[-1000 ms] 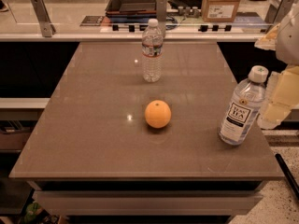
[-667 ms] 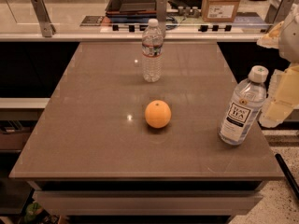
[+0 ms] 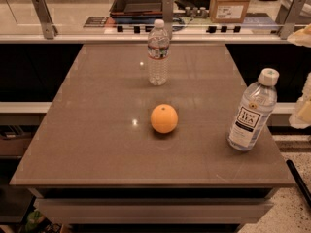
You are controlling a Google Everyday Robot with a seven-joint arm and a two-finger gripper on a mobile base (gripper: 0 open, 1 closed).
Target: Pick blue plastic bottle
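The blue plastic bottle (image 3: 252, 113) stands on the brown table (image 3: 97, 130) near its right edge; it has a big white cap and a white label with dark lettering. My gripper (image 3: 302, 106) shows only as a pale shape at the right border of the view. It is to the right of the bottle and apart from it, about level with the cap. Most of the gripper is cut off by the frame edge. Nothing is seen held in it.
A slimmer ribbed clear bottle (image 3: 158, 52) with a red-and-white label stands at the back middle. An orange (image 3: 164, 119) lies near the table's middle. Behind the table runs a counter with a dark tray (image 3: 138, 1) and a cardboard box (image 3: 231, 4).
My gripper has shifted slightly to the right, a little further from the blue plastic bottle. The bottles and the orange have not moved.
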